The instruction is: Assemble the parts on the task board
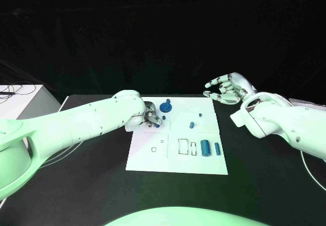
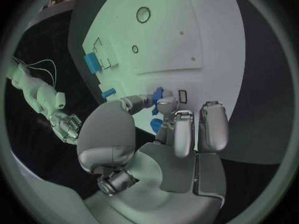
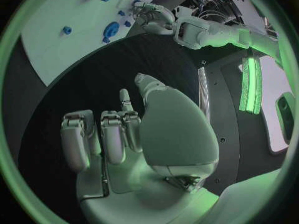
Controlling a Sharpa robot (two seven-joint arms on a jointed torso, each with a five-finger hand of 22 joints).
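The white task board lies in the middle of the black table. My left hand hovers over the board's far left part and pinches a small blue part between thumb and fingertip. Close beside it a blue gear-like part sits on the board. A small blue peg lies mid-board, and a thick blue cylinder and a thin blue rod lie at the right edge. My right hand is raised beyond the board's far right corner, fingers curled, holding nothing.
A tiny blue piece lies near the board's far right. Outlined slots and a round hole mark the board's near half. A white box stands off the table's left side.
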